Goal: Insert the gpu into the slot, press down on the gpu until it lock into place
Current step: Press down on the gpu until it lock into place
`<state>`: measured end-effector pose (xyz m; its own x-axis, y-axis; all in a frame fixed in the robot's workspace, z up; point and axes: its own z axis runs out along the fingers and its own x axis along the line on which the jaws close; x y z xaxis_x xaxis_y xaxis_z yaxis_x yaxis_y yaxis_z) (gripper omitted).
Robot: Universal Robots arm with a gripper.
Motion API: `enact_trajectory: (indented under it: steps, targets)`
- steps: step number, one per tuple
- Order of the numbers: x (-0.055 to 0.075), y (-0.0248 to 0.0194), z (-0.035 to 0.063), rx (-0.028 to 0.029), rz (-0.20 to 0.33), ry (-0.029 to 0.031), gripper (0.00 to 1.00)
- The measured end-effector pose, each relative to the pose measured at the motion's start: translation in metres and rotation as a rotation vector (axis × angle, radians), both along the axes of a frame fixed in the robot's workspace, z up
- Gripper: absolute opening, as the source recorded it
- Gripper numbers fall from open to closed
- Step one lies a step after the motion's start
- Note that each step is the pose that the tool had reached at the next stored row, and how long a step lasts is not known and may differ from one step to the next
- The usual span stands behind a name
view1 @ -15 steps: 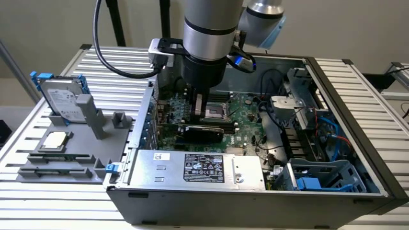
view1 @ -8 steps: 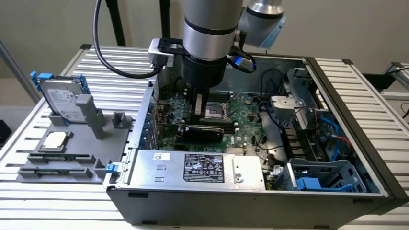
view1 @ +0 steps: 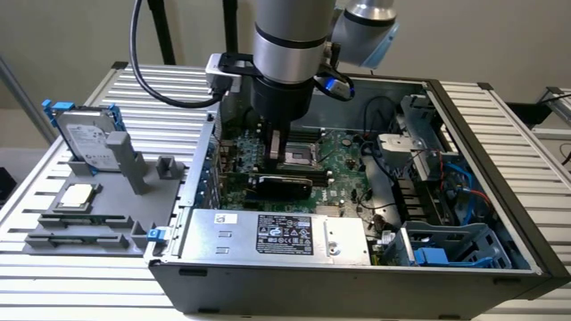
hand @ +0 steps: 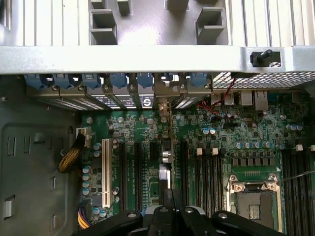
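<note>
The gripper [view1: 275,155] hangs straight down from the arm inside the open computer case [view1: 464,200], its two fingers drawn together with no gap between them. In the wrist view they meet in a single dark wedge directly over the thin upper edge of the card. Just under the fingertips is the gpu [view1: 281,182], standing on edge on the green motherboard [view1: 344,150] with its black cover facing the power supply. Whether the tips actually bear on the card's top edge or sit a hair above it is hard to tell from either angle, and the slot itself is covered by the card. Beside the card, toward the back of the exterior view, lies the square processor socket [hand: 253,201], flanked by rows of black memory slots [hand: 204,177]. A long white connector [hand: 106,169] runs parallel on the card's other side. The silver power supply [view1: 285,234] with its printed label fills the case's near edge. Outside the case, on the exterior view's left, a grey hard drive [view1: 85,137] leans upright in a grey fixture [view1: 107,200] on the slatted table [view1: 509,120].
</note>
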<state>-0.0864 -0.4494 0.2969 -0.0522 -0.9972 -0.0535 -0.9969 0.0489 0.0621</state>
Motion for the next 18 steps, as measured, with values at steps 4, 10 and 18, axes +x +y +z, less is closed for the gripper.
enact_trajectory:
  steps: [4, 10, 18]
  targets:
    - [-0.004, 0.0031, -0.0061, -0.0002, 0.0, -0.0028, 0.13]
    - [-0.005, 0.0056, -0.0164, -0.0013, 0.002, -0.014, 0.13]
    - [-0.005, 0.0066, -0.0287, -0.0019, 0.002, -0.0142, 0.13]
